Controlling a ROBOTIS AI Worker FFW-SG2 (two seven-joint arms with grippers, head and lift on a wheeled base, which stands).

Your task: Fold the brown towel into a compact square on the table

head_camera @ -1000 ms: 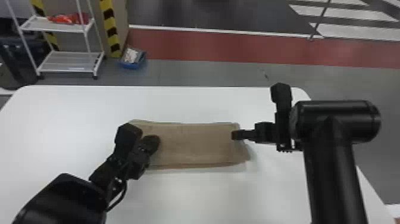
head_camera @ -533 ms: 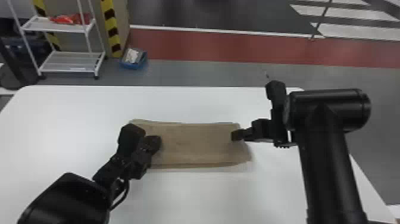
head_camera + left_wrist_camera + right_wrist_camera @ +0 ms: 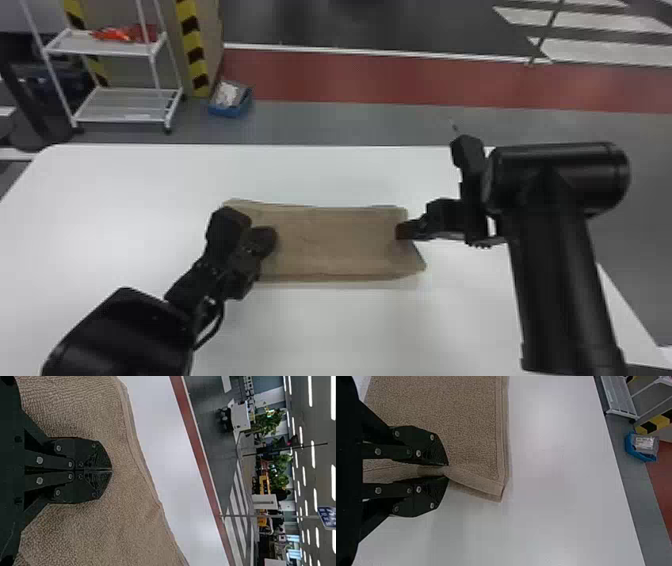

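The right gripper (image 3: 404,231) has its fingers closed around the edge at the right end of the brown towel (image 3: 330,245), a raised ridge of cloth pinched between the tips. The left gripper (image 3: 265,239) has its two fingers together with nothing between them, positioned over the towel's left part; contact with the cloth cannot be confirmed. The towel lies on the white table (image 3: 350,330), folded into a layered rectangle, long sides running left to right, layers visible along the near edge. Beyond the table's far side, a white wire-shelf cart (image 3: 127,105) stands at left, with a blue bin (image 3: 230,107) on the floor beside it.
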